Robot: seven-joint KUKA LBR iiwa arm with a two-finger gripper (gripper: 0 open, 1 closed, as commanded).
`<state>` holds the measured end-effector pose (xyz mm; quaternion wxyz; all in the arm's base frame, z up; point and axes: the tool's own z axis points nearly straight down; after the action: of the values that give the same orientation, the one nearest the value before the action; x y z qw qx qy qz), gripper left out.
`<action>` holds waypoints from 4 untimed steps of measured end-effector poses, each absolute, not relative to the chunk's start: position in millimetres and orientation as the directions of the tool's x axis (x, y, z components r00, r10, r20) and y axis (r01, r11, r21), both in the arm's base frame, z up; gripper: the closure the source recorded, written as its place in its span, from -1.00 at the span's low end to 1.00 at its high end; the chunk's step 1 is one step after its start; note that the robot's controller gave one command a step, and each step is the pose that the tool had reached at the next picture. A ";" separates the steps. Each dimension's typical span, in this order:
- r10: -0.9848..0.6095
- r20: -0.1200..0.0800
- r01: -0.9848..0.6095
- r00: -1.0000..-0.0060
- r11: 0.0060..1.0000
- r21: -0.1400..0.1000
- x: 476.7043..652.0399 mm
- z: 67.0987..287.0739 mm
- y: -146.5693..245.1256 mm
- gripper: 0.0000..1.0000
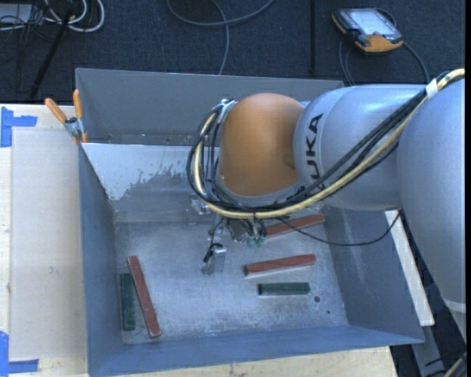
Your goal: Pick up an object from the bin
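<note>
My gripper [211, 262] hangs below the orange cover, low over the bare floor near the middle of the bin, with nothing seen in it. Just right of it a red-brown bar [280, 265] lies flat, roughly a hand's width away. A short dark green bar [283, 289] lies in front of that one. A second red-brown bar [295, 225] lies behind them, its left end hidden under the wrist.
By the left wall a long red-brown bar [144, 295] lies slanted beside a dark green bar [126, 301]. The arm and its cables cover the bin's right rear part.
</note>
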<state>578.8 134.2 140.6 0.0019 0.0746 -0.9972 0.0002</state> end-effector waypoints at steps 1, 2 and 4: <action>-0.232 -0.003 -0.232 -0.973 0.973 0.000 583.8 108.7 114.0 -1.00; -0.234 0.006 -0.234 -0.972 0.972 0.001 574.4 127.9 79.5 -1.00; -0.376 0.002 -0.376 -0.926 0.926 0.001 528.8 120.0 22.3 -1.00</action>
<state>528.8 22.3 120.0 0.0010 0.1918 -0.9814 -0.0005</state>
